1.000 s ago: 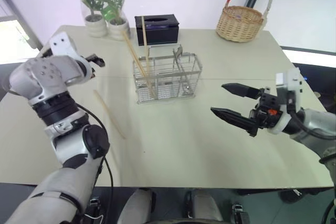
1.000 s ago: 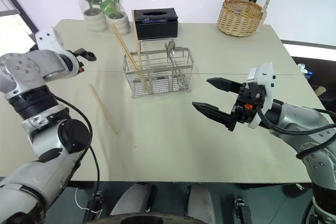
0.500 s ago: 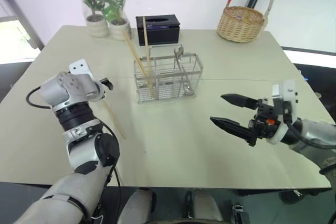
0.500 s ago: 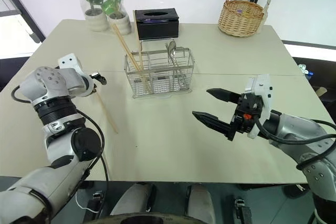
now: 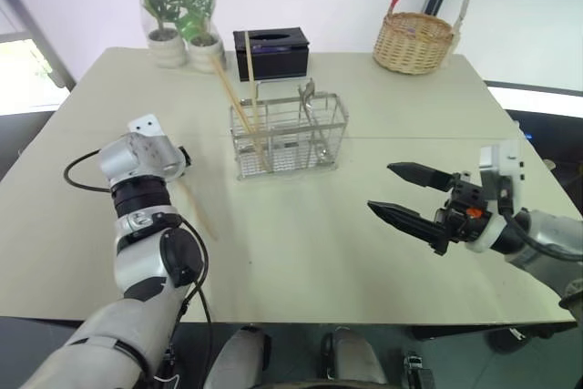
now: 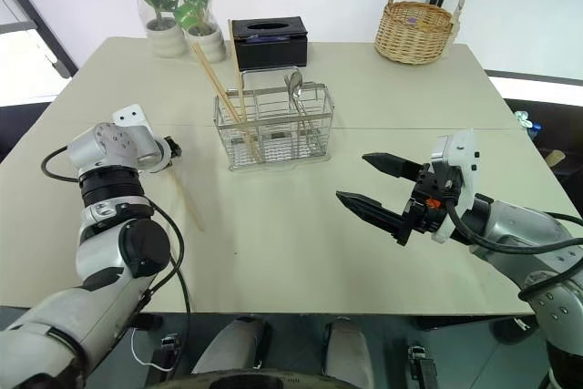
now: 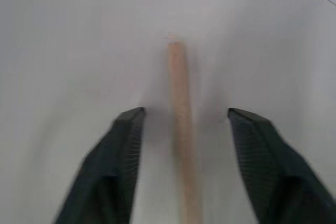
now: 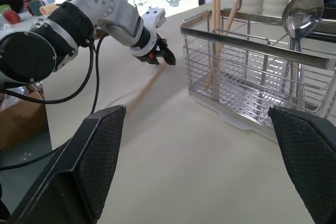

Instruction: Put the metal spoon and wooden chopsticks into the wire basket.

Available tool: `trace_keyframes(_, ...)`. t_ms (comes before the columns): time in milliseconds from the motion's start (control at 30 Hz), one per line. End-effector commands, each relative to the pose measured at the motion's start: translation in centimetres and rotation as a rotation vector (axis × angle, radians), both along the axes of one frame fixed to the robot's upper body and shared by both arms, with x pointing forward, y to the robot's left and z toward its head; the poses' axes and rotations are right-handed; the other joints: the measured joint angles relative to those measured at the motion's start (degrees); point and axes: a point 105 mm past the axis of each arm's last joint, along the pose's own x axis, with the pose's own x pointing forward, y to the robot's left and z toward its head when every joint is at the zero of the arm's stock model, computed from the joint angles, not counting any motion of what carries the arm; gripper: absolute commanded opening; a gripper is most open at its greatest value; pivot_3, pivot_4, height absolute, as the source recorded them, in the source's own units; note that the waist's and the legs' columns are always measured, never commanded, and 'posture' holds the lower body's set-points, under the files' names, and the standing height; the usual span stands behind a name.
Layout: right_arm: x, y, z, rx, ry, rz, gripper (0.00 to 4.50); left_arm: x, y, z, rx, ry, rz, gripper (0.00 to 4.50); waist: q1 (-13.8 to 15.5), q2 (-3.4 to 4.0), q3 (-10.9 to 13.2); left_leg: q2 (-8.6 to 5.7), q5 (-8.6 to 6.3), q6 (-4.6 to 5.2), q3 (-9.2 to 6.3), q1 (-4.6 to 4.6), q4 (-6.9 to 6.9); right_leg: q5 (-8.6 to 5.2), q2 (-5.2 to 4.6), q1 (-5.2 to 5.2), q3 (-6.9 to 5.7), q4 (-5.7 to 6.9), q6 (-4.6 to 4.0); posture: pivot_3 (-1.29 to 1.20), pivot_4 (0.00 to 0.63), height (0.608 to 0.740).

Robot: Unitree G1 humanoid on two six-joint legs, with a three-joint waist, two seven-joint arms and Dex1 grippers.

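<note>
Black-fingered right gripper spread wide, empty, right of wire basket. Left gripper parted astride loose wooden chopstick lying left of basket, ungripped. Spoon, two chopsticks inside basket.

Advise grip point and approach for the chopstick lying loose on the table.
Grip the loose chopstick near its far end, from above, fingers astride its thin shaft. It lies flat on the table, and the left gripper already straddles that end.
</note>
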Motion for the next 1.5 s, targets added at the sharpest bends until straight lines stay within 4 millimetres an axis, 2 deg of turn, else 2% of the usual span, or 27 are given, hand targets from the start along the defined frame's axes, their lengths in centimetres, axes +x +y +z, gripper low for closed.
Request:
trace_keyframes(33, -0.4, 0.2, 1.1, 0.003, -0.064, 0.006, 4.50, 0.3, -0.1, -0.2, -0.011, -0.002, -0.002, 0.63, 0.1, 0.00, 0.0, -0.01, 0.00, 0.00, 0.00, 0.00, 0.00, 0.00, 0.00, 0.01, 0.00, 0.00, 0.00, 0.00, 0.150, 0.650)
trace_keyframes(67, -0.3, 0.2, 1.1, 0.003, -0.065, 0.005, 4.50, 0.3, -0.1, -0.3, -0.014, -0.002, 0.001, 0.14, 0.1, 0.00, 0.0, -0.01, 0.00, 0.00, -0.01, 0.00, 0.01, 0.00, 0.00, 0.01, 0.00, 0.00, 0.00, 0.00, 0.150, 0.650)
trace_keyframes(100, -0.3, 0.2, 1.2, 0.004, -0.066, 0.005, 4.50, 0.3, -0.1, -0.3, -0.015, -0.002, 0.002, 0.05, 0.1, 0.01, 0.0, -0.01, 0.01, 0.00, -0.01, 0.00, 0.02, 0.00, 0.00, 0.02, 0.00, 0.00, 0.00, 0.00, 0.150, 0.650)
trace_keyframes(267, 0.0, 0.1, 1.4, 0.004, -0.070, 0.006, 4.50, 0.3, 0.1, -0.1, -0.020, -0.020, 0.005, 0.05, 0.1, 0.01, 0.0, -0.02, 0.01, 0.00, -0.01, -0.01, 0.02, 0.00, -0.01, 0.00, 0.00, 0.00, 0.00, 0.00, 0.150, 0.650)
trace_keyframes(400, 0.3, 0.1, 1.5, 0.006, -0.073, 0.008, 4.50, 0.9, 0.5, 1.6, 0.008, -0.100, -0.009, 0.05, 0.1, -0.03, 0.0, -0.02, 0.01, 0.00, -0.01, -0.04, 0.02, 0.00, -0.01, -0.01, -0.01, -0.01, 0.00, 0.00, 0.150, 0.650)
trace_keyframes(433, 0.3, 0.1, 1.5, 0.006, -0.073, 0.009, 4.50, 1.2, 0.6, 2.6, 0.006, -0.141, -0.007, 0.05, 0.1, -0.04, 0.0, -0.02, 0.01, 0.00, -0.01, -0.07, 0.02, 0.00, -0.01, -0.03, -0.01, -0.01, 0.00, 0.00, 0.150, 0.650)
trace_keyframes(467, 0.4, 0.2, 1.5, 0.006, -0.073, 0.013, 4.50, 1.7, 1.1, 4.6, 0.011, -0.225, 0.001, 0.05, 0.0, -0.10, 0.0, -0.02, 0.01, 0.00, -0.01, -0.09, 0.02, 0.00, -0.01, -0.05, -0.01, -0.02, 0.00, 0.00, 0.150, 0.650)
trace_keyframes(500, 0.5, 0.3, 1.6, 0.005, -0.073, 0.018, 4.50, 2.4, 1.8, 7.7, 0.020, -0.362, 0.015, 0.05, -0.1, -0.13, 0.1, -0.02, 0.01, 0.00, -0.01, -0.14, 0.03, 0.00, -0.01, -0.12, 0.00, -0.02, -0.01, 0.00, 0.150, 0.650)
trace_keyframes(567, 0.6, 0.4, 1.8, 0.000, -0.075, 0.028, 4.50, 3.2, 2.3, 14.8, 0.025, -0.693, 0.010, 0.05, -0.2, -0.39, 0.2, 0.00, 0.02, 0.00, -0.02, -0.23, 0.02, 0.01, 0.00, -0.24, -0.01, -0.01, -0.01, 0.00, 0.150, 0.650)
trace_keyframes(667, 0.5, 0.2, 2.1, -0.022, -0.075, 0.047, 4.50, 1.8, 0.6, 23.9, 0.105, -1.120, -0.132, 0.05, -0.1, -0.51, 0.3, 0.07, 0.14, -0.23, -0.05, -0.44, 0.02, 0.06, 0.01, -0.40, -0.03, -0.06, -0.10, 0.00, 0.150, 0.650)
trace_keyframes(733, 0.5, 0.0, 2.2, -0.030, -0.074, 0.046, 4.50, 0.2, -0.7, 27.7, 0.127, -1.294, -0.214, 0.05, -0.1, -0.44, 0.3, 0.03, 0.18, -0.29, 0.06, -0.41, 0.02, 0.06, -0.04, -0.29, -0.04, -0.17, -0.11, 0.00, 0.150, 0.650)
trace_keyframes(833, 0.6, -0.1, 2.3, -0.033, -0.074, 0.043, 4.50, -1.3, -2.2, 30.8, 0.111, -1.414, -0.310, 0.05, 0.0, 0.12, 0.0, -0.08, 0.08, 0.04, 0.14, -0.26, 0.02, 0.06, -0.06, -0.01, -0.04, -0.51, -0.09, 0.00, 0.150, 0.650)
trace_keyframes(900, 0.6, -0.1, 2.2, -0.034, -0.073, 0.043, 4.50, -2.1, -3.6, 32.3, 0.096, -1.469, -0.384, 0.05, 0.0, 0.10, 0.0, -0.09, 0.07, 0.15, 0.13, -0.25, 0.01, 0.05, -0.06, 0.03, -0.04, -0.54, -0.07, 0.00, 0.150, 0.650)
trace_keyframes(967, 0.5, 0.0, 2.1, -0.035, -0.071, 0.043, 4.50, -2.7, -5.2, 33.0, 0.091, -1.501, -0.465, 0.05, -0.1, 0.00, 0.1, -0.07, -0.05, 0.39, 0.07, -0.27, 0.01, 0.09, -0.03, -0.01, -0.04, -0.51, -0.01, 0.00, 0.150, 0.650)
trace_keyframes(1033, 0.5, 0.0, 2.1, -0.034, -0.070, 0.039, 4.50, -2.8, -6.8, 32.8, 0.085, -1.500, -0.535, 0.05, -0.1, -0.02, 0.1, -0.05, -0.03, 0.40, -0.02, -0.28, 0.03, 0.11, 0.00, -0.02, -0.04, -0.48, 0.01, 0.00, 0.150, 0.650)
trace_keyframes(1167, 0.4, -0.1, 2.0, -0.030, -0.075, 0.026, 4.50, -2.2, -9.4, 30.8, 0.046, -1.456, -0.632, 0.05, -0.2, 0.01, 0.1, -0.05, -0.02, 0.41, 0.00, -0.23, 0.05, 0.11, -0.01, 0.02, -0.04, -0.48, 0.00, 0.00, 0.150, 0.650)
trace_keyframes(1500, 0.0, -0.3, 2.1, -0.008, -0.086, -0.019, 4.50, -0.5, -13.5, 24.8, 0.064, -1.337, -0.763, 0.05, -0.1, 0.04, 0.1, -0.05, -0.01, 0.42, 0.03, -0.24, 0.04, 0.11, 0.00, -0.01, -0.02, -0.44, -0.01, 0.00, 0.150, 0.650)
